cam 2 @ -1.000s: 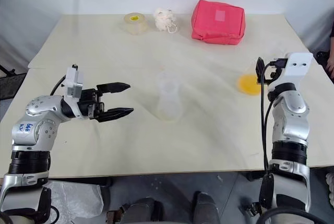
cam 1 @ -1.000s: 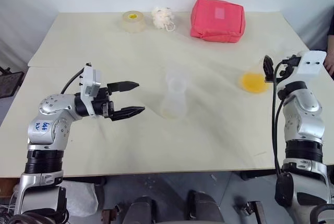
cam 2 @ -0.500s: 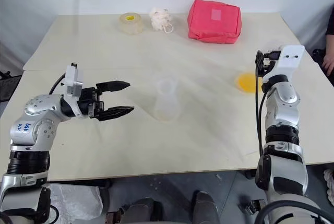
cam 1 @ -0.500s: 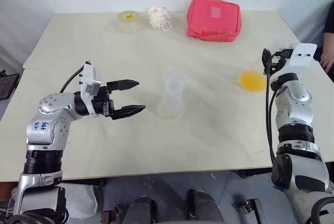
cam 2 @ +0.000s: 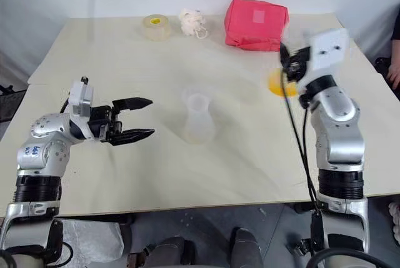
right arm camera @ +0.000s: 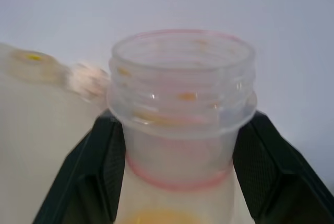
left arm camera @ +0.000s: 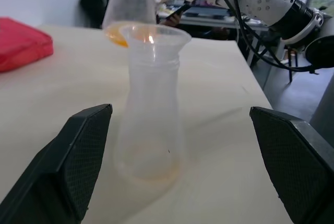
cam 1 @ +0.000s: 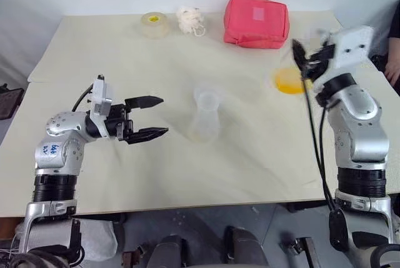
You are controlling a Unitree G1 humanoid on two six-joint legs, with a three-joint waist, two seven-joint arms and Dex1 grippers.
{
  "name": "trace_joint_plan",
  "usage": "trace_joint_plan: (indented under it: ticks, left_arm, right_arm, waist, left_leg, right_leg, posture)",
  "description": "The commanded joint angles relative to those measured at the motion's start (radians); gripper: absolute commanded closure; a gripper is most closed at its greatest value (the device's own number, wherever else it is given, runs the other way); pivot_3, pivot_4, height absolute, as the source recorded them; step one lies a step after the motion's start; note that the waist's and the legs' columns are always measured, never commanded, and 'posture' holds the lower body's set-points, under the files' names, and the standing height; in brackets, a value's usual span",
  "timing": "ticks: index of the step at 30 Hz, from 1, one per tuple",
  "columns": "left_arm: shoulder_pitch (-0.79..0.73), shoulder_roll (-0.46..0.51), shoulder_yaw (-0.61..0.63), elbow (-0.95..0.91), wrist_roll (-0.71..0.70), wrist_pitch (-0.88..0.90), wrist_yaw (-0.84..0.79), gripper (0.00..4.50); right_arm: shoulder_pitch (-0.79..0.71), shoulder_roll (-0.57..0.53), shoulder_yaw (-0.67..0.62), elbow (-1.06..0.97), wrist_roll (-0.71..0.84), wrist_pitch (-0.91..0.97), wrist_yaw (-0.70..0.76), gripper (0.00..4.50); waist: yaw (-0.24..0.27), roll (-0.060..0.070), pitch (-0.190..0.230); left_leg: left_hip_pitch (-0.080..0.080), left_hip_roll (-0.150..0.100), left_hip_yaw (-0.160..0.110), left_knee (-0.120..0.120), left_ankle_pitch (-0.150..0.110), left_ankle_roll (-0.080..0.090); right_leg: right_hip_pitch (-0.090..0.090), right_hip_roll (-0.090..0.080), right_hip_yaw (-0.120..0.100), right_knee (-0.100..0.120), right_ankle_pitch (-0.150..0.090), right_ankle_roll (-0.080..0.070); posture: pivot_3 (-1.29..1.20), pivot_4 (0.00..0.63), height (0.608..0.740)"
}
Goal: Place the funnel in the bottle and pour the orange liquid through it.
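The right gripper [right arm camera: 177, 145], jaws clamped on the neck of a clear container holding the orange liquid [cam 1: 289, 81], has lifted it off the desk [cam 1: 262, 155] and swung it leftward toward the bottle [cam 1: 207, 115], which stands mid-desk. The left gripper [cam 1: 154, 117] keeps its place just left of the bottle, jaws apart. A red pouch [cam 1: 257, 21], tape roll [cam 1: 154, 24] and white puff [cam 1: 189, 20] line the far edge; the near desk lies open.
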Motion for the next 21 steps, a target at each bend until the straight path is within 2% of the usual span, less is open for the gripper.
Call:
trace_joint_plan:
  ticks: [1,5,11,21]
  left_arm:
    - [-0.055,-0.033,0.016,0.072,-0.003,-0.074,-0.029,0.00]
    - [-0.084,-0.060,0.019,0.128,-0.013,-0.096,-0.063,0.00]
    - [-0.087,-0.074,0.009,0.146,-0.001,-0.101,-0.072,0.00]
    - [-0.095,-0.079,0.017,0.140,-0.015,-0.091,-0.083,0.00]
  right_arm:
    - [-0.023,-0.030,0.088,-0.122,-0.128,0.011,-0.003,2.06]
    - [-0.043,-0.069,0.197,-0.148,-0.274,-0.038,0.027,2.06]
    - [-0.072,-0.162,0.328,-0.087,-0.496,-0.238,0.082,2.06]
    - [-0.118,-0.175,0.367,0.023,-0.666,-0.480,0.092,2.06]
  waist:
    - [0.001,0.000,0.000]
    - [-0.003,0.000,0.000]
    - [-0.004,-0.001,0.000]
    - [-0.004,-0.001,0.000]
  left_leg:
    - [-0.001,-0.001,0.000,0.000,0.000,0.000]
    - [-0.001,-0.004,0.000,0.000,0.000,0.000]
    - [-0.001,-0.004,0.002,-0.001,0.000,0.000]
    - [-0.001,-0.001,0.002,0.000,0.000,0.000]
  right_leg:
    - [-0.001,0.000,0.000,0.000,0.000,0.000]
    - [-0.001,0.000,-0.001,0.000,0.000,0.000]
    - [-0.002,0.000,0.000,0.000,0.000,0.000]
    - [-0.002,0.000,-0.001,0.000,0.000,0.000]
  posture:
    - [0.00,0.150,0.740]
    - [0.00,0.150,0.740]
    - [0.00,0.150,0.740]
    - [0.00,0.150,0.740]
